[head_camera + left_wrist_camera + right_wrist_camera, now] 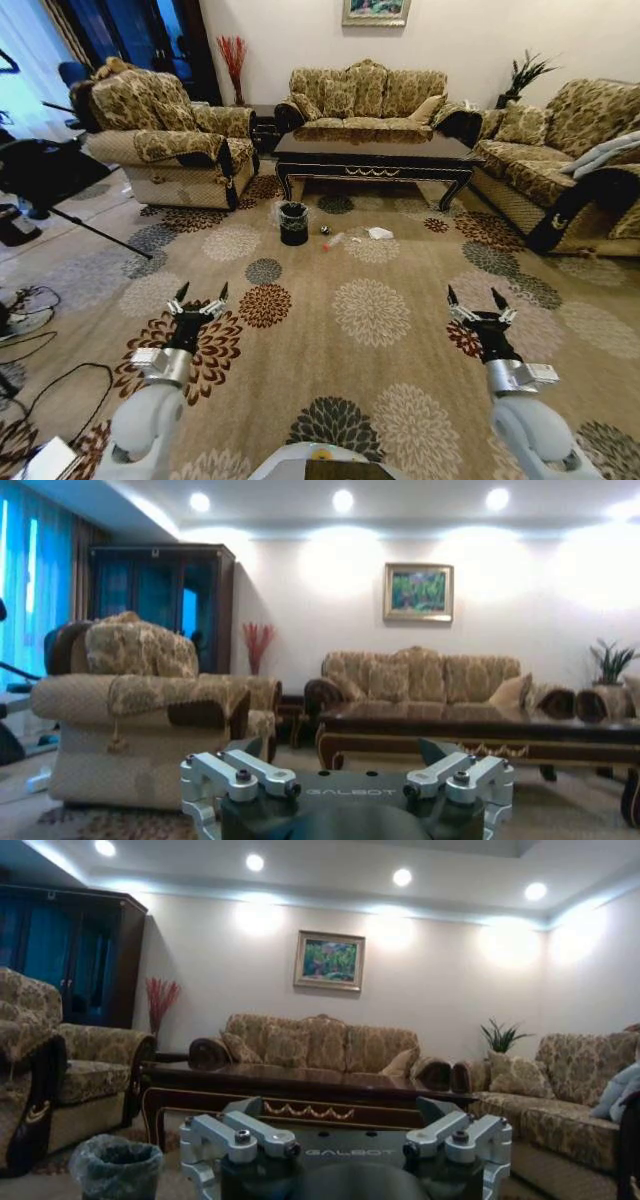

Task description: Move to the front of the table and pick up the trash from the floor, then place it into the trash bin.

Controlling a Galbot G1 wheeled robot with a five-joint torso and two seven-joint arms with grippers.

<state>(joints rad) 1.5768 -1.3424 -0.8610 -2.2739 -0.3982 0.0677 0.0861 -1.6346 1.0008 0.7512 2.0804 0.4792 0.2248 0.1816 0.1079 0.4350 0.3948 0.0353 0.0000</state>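
Observation:
The dark brown table stands far ahead in front of the sofa; it also shows as the table and the table. The black trash bin sits on the carpet by its front left leg, and appears as the trash bin. The trash lies just right of the bin: a dark ball, a clear bottle and white paper. My left gripper and right gripper hang open and empty over the carpet, well short of the trash.
An armchair stands at the left, a sofa behind the table and another sofa at the right. Black equipment and cables lie at the far left. Patterned carpet stretches between me and the trash.

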